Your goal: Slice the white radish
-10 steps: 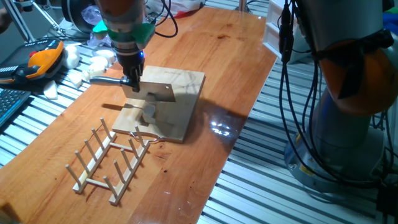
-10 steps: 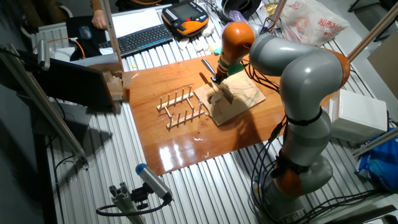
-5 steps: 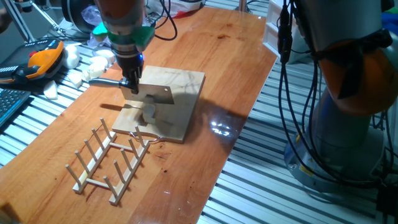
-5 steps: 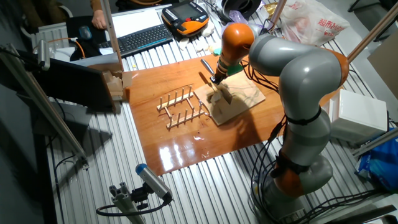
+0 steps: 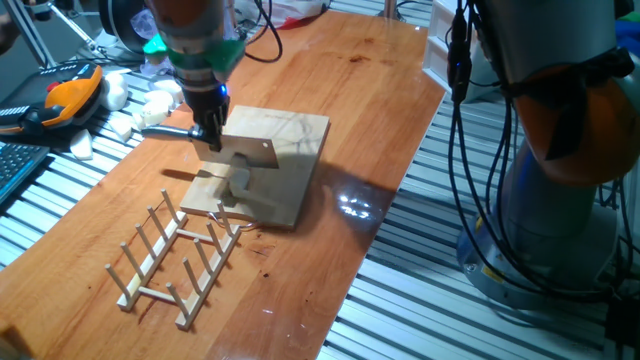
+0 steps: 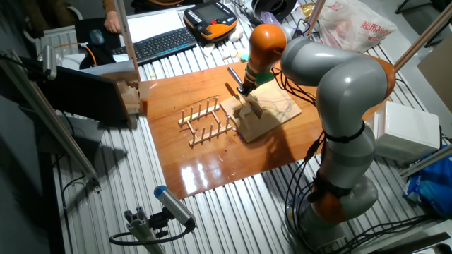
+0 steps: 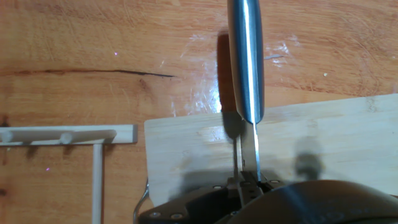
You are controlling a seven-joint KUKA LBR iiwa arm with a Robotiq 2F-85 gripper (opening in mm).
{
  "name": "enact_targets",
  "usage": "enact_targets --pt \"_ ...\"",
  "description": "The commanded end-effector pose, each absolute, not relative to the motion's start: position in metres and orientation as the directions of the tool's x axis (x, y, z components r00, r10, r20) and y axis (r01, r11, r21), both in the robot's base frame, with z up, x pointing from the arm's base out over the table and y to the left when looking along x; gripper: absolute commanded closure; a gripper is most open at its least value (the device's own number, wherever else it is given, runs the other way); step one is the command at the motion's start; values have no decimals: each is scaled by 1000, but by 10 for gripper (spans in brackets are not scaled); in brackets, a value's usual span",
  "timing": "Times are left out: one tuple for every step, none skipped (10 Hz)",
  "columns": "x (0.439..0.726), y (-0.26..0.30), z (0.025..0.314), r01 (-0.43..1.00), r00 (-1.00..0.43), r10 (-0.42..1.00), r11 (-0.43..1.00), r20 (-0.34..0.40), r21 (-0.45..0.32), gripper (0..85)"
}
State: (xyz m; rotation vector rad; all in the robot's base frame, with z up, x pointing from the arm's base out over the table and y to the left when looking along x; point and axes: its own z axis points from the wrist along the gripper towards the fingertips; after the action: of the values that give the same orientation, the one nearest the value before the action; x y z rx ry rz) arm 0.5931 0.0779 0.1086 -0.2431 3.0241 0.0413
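Note:
My gripper (image 5: 210, 135) is shut on a knife (image 5: 250, 150) and holds it just above the wooden cutting board (image 5: 290, 140). The metal handle (image 5: 165, 130) sticks out to the left and the blade hangs edge-down over the board's left half. The other fixed view shows the gripper (image 6: 244, 90) over the board (image 6: 272, 113). In the hand view the handle (image 7: 244, 56) and the thin blade (image 7: 255, 155) run over the board (image 7: 323, 143). A piece of white radish shows on the board under the blade in both fixed views.
A wooden peg rack (image 5: 175, 255) lies just in front of the board, also in the hand view (image 7: 62, 134). A pile of white chunks (image 5: 150, 100) and an orange pendant (image 5: 65, 100) sit beyond the table's left edge. A plastic bag (image 6: 353, 25) is at the back.
My gripper and the knife have barely moved over the board. Nothing else has moved.

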Motion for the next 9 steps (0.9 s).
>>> enact_targets --pt "594 77 106 -163 -981 -160 986 -114 20 850" --pt "595 76 105 -163 -980 -160 986 -115 20 850" --pt "595 76 108 -165 -980 -162 986 -115 17 850" --pt "594 76 114 -163 -982 -161 986 -104 16 850" --pt "595 75 122 -160 -984 -158 987 -86 20 850" --pt "596 73 130 -159 -985 -157 987 -72 21 850" --pt "597 69 134 -168 -984 -167 986 -65 14 850" --pt "597 64 133 -180 -981 -180 984 -67 5 850" --pt "598 59 128 -194 -978 -193 981 -74 0 850"
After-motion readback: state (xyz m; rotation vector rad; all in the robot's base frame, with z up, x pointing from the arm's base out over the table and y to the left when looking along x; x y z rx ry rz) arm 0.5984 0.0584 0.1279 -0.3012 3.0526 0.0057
